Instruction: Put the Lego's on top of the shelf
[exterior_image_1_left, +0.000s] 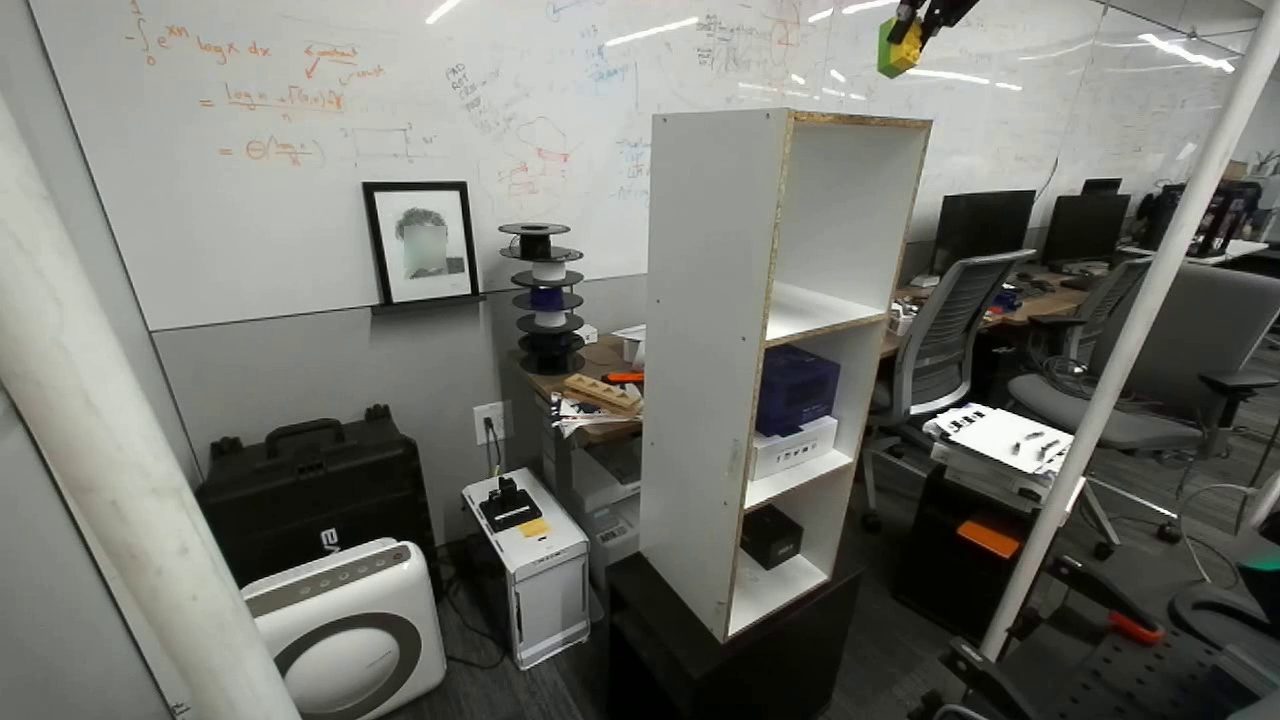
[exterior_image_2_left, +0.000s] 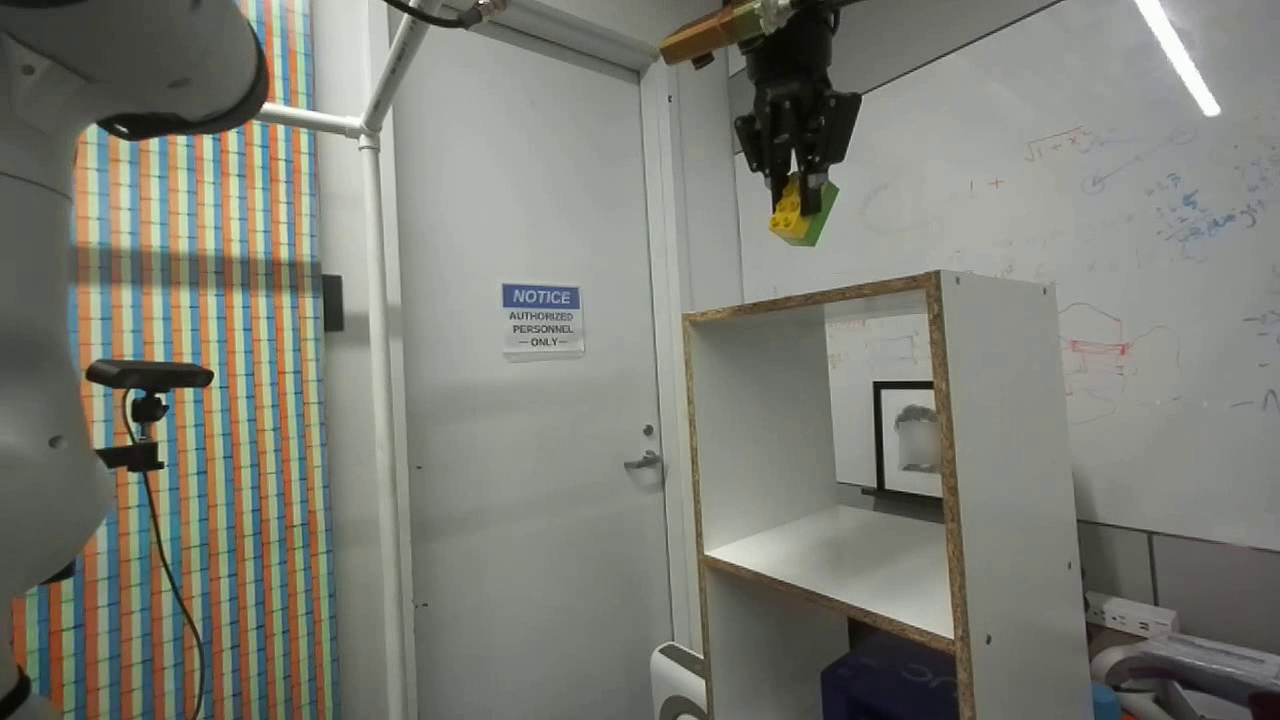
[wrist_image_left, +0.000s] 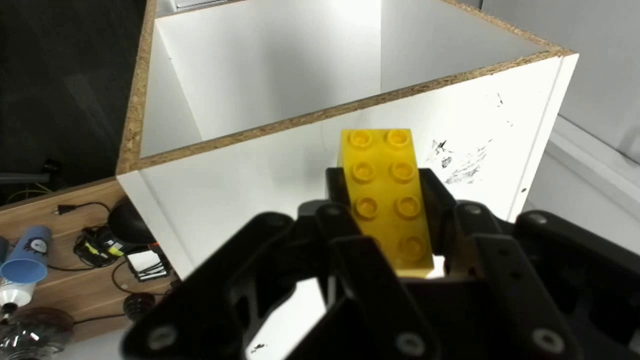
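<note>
Gripper (exterior_image_2_left: 796, 197): pinched on yellow-green Legos (exterior_image_2_left: 787, 220), held higher than shelf (exterior_image_2_left: 1010, 450), apart from it, in an exterior view.
Shelf, in an exterior view: blue box (exterior_image_1_left: 797, 392) stacked on white box (exterior_image_1_left: 795, 452), black box (exterior_image_1_left: 772, 536) set in compartment below.
Legos, wrist view: studded side shown, shelf seen behind.

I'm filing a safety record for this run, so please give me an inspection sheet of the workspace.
Surface: shelf top, dark scuff marks.
Job's things: Legos, yellow and green, held above it, not yet placed.
Clutter: inside the shelf, dark blue object on white box; black box below.
Gripper: closed on the Legos.
Cables: black cables on the desk.
Surroundings: whiteboard, closed door with notice sign, office chairs.
</note>
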